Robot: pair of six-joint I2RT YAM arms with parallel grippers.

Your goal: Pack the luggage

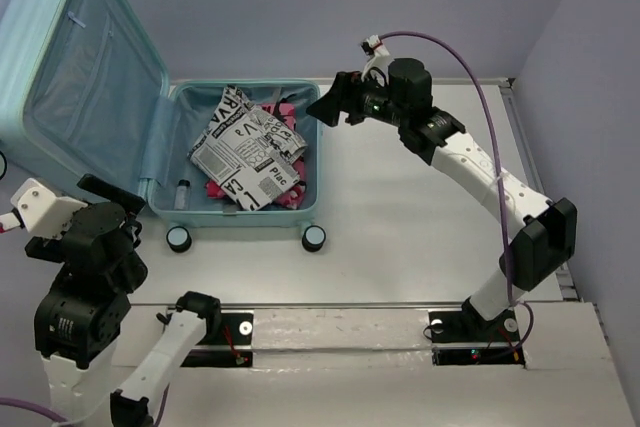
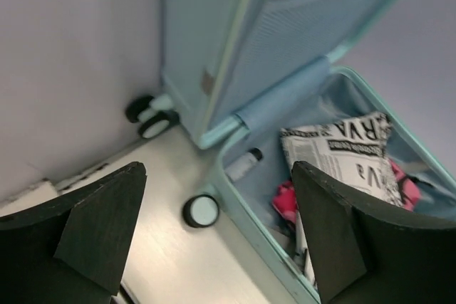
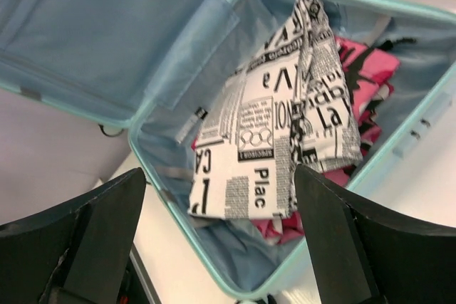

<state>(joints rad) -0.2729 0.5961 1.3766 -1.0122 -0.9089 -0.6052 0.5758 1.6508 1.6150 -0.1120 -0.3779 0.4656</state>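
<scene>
Saw the luggage open on the tabletop, print cloth already inside it, left fingers and right fingers released, empty, near it, probably for closing.

Even, soft, bright light with faint shadows; the left wrist view is blurred, and both wrist views' near fingers are out of focus

The luggage is pale aqua-blue. The cloth has a black-and-white newspaper print; the garment is pink with black marks.
</scene>
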